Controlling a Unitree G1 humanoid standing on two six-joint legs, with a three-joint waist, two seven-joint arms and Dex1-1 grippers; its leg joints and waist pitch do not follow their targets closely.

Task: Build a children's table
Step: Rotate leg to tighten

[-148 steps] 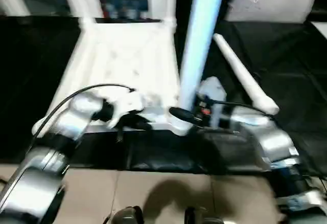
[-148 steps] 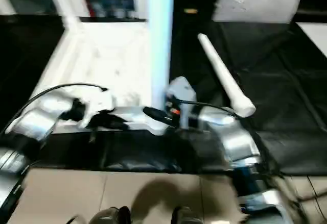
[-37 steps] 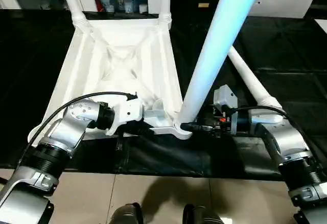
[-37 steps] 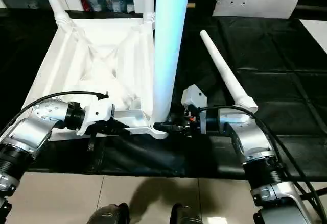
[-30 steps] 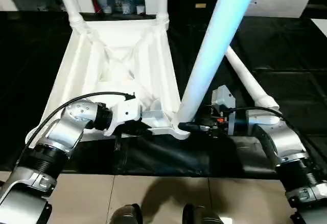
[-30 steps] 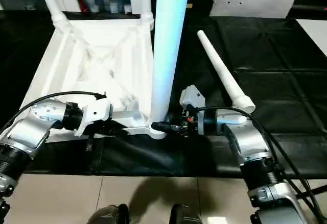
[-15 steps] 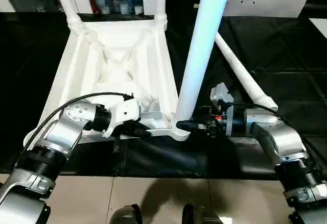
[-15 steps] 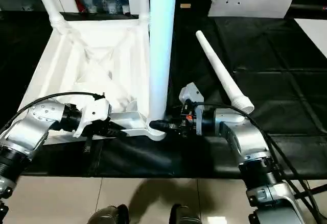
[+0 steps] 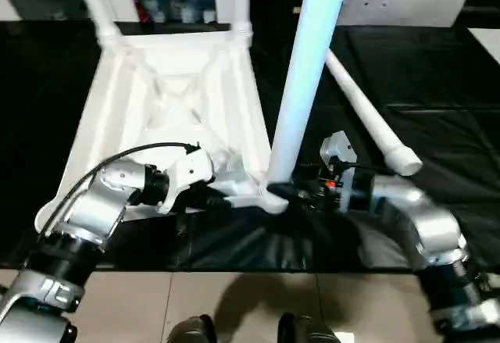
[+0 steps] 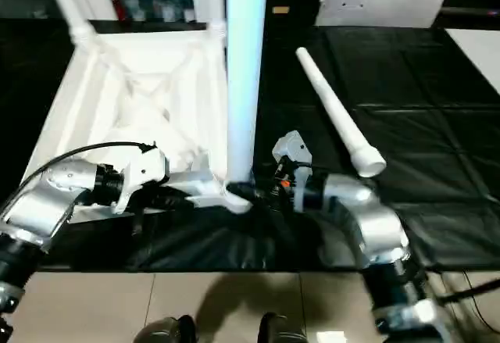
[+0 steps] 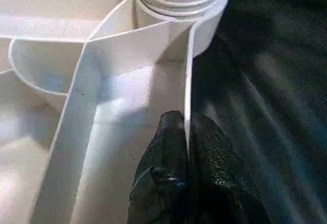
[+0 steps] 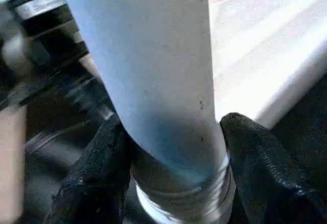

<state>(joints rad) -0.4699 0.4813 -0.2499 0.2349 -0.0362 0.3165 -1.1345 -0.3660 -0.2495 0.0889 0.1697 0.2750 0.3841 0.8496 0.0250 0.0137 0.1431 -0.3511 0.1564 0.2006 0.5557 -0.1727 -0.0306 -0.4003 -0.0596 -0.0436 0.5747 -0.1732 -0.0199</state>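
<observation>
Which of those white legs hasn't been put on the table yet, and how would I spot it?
Start at the upside-down white table top on the black-covered workbench. To the robot's right of it, one leg lies flat on the black sheet, on a slant. The other legs in view stand upright at the top's corners; this one lies loose, apart from the top.

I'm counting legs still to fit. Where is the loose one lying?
The loose leg lies on the black workbench to the robot's right of the upturned tabletop, slanting away from the right gripper, just beyond the right forearm.

A leg [image 9: 306, 77] stands in the tabletop's [image 9: 168, 116] near-right socket; a spare leg [image 9: 367, 116] lies right.
</observation>
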